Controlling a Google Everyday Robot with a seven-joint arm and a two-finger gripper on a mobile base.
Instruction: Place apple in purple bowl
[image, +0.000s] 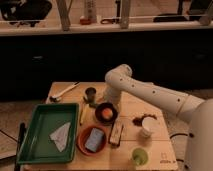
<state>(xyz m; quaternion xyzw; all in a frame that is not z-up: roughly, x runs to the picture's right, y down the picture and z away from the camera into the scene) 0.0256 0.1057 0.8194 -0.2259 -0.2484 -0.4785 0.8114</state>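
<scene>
The apple (106, 114) is a small orange-yellow fruit lying inside the purple bowl (98, 111), a dark thick-rimmed bowl near the middle of the wooden table. The white arm reaches in from the right and bends down over the bowl. My gripper (109, 101) is at the bowl's far rim, just above and behind the apple.
An orange-red bowl (84, 143) holding a blue object stands in front of the purple bowl. A green tray (30, 131) with white paper lies at left. A dark cup (90, 93), a white cup (146, 128), a pale green cup (140, 156) and a flat bar (117, 134) stand around.
</scene>
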